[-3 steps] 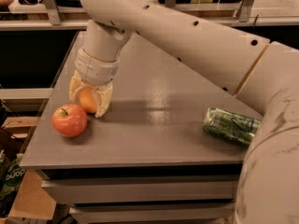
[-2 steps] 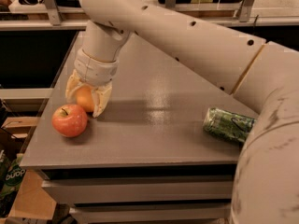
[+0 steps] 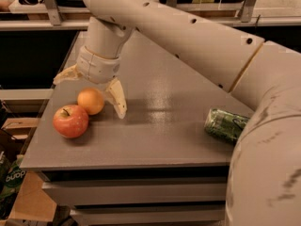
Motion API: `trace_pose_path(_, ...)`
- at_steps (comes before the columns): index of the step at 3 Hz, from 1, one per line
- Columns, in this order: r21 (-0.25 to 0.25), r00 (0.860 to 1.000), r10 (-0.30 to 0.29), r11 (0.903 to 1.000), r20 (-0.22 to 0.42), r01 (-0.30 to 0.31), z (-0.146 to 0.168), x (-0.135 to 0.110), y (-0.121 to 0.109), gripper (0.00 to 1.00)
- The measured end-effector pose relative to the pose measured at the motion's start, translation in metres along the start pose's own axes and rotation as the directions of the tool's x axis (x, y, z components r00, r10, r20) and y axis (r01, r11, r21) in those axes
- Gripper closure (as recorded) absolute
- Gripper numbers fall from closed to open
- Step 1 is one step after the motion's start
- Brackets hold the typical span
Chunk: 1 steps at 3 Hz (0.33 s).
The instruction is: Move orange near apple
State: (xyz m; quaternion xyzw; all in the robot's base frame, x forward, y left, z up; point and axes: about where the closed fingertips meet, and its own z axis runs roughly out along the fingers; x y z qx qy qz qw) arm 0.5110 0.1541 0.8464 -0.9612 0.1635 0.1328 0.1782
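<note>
The orange (image 3: 91,100) rests on the grey table (image 3: 155,140) at the left, touching or nearly touching the red apple (image 3: 70,121), which lies just in front and to its left. My gripper (image 3: 89,93) hangs over the orange with its fingers spread wide. One finger (image 3: 117,99) stands to the right of the orange. The other finger (image 3: 66,74) points out to the left, raised above the table. Neither finger touches the orange.
A green can (image 3: 225,125) lies on its side at the right of the table, close to my arm. The table's left edge is near the apple, with boxes and a green package (image 3: 11,180) on the floor below.
The gripper has opened wide and lifted off the orange, which now sits free on the table beside the apple.
</note>
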Motion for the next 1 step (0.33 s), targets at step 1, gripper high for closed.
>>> trace_pose_path(1,0.002,1.0,-0.003,1.0,-0.02,0.003,-0.0111,0.0037,0.0021,0.0)
